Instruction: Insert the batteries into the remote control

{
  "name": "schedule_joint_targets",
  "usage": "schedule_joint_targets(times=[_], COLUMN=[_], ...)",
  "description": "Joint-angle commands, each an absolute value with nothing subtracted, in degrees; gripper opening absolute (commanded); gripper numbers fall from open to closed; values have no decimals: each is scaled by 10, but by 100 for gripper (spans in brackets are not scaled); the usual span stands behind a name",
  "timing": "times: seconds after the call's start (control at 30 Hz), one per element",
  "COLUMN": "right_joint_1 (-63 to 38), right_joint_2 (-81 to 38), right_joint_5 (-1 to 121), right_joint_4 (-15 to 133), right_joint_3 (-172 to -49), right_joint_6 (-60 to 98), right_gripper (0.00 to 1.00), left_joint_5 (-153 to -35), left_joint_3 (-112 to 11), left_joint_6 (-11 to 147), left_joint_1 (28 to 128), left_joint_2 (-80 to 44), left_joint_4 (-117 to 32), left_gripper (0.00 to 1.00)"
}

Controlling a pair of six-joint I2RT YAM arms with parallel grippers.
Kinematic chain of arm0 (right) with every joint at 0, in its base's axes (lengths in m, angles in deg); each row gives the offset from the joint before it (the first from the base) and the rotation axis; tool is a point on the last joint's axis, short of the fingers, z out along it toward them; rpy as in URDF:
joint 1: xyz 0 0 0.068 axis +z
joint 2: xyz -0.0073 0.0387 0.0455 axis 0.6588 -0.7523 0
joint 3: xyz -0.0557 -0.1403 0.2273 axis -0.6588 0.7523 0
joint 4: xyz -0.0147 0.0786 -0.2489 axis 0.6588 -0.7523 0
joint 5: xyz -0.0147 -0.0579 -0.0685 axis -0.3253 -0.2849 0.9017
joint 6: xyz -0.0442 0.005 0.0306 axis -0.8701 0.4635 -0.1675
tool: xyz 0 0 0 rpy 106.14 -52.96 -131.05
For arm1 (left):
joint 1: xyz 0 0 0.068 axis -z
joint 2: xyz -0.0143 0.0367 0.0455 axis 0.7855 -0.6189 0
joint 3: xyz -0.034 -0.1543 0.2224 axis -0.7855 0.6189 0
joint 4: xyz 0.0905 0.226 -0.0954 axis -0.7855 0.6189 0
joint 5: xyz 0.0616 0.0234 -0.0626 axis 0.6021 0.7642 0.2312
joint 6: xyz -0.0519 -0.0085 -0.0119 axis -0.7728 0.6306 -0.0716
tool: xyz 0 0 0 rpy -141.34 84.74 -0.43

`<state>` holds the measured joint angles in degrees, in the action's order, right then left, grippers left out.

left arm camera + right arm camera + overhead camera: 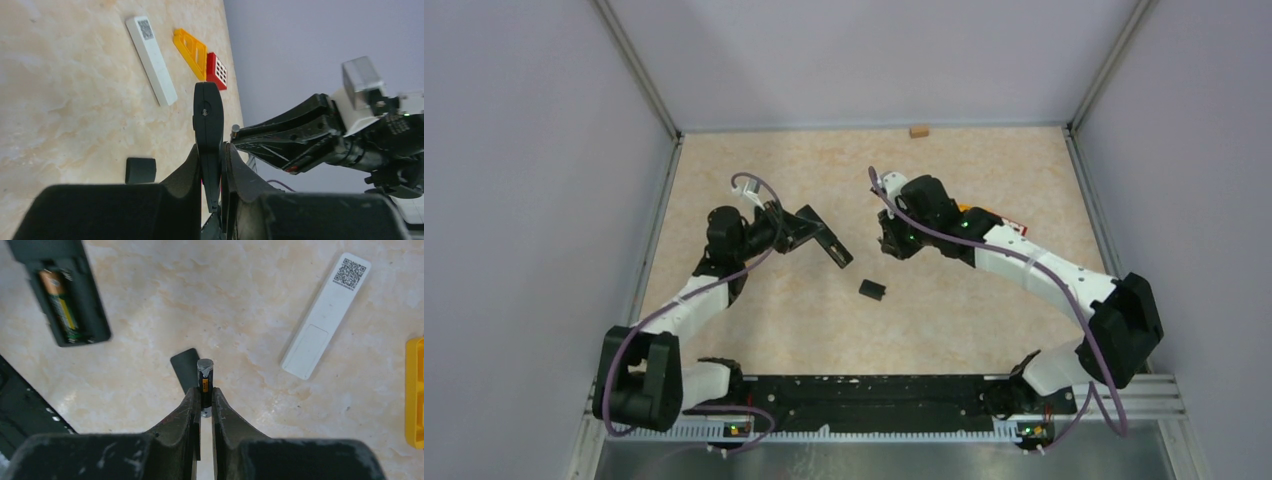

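The black remote control (87, 300) is held off the table by my left gripper (212, 150), which is shut on its edge; from above it shows as a black bar (828, 242). Its back compartment is uncovered, and one battery (60, 307) with an orange and green label lies inside. My right gripper (204, 391) is shut on a second battery (205, 376), dark with a pale metal end, held upright just right of the remote. In the left wrist view that battery's metal tip (235, 129) sits close beside the remote (208, 117).
A small black cover piece (873, 290) lies on the table between the arms. A white remote (327, 315) lies face down to the right, with yellow (191, 46) and red (217, 70) flat pieces beyond it. A small wooden block (918, 130) sits at the back wall.
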<state>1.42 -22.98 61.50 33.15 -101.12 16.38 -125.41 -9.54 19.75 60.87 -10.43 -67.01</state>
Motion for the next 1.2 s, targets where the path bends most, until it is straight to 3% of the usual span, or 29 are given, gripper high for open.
schedule_joint_targets(times=[0.0,0.33,1.17], right_joint_1=[46,90,101], right_joint_2=[-202,-222,-260], right_joint_5=[621,652,642], right_joint_4=[292,226,226], right_joint_3=[-1069,-1118,-1135], right_joint_6=[238,275,239], right_gripper=[0,0,11], left_joint_5=[-1275,-1258,-1264], left_joint_3=[-102,-79,-84], left_joint_6=[158,122,87], left_joint_1=[646,702,708], left_joint_2=[-148,-215,-207], left_joint_4=[-799,-948,-948], left_gripper=[0,0,0])
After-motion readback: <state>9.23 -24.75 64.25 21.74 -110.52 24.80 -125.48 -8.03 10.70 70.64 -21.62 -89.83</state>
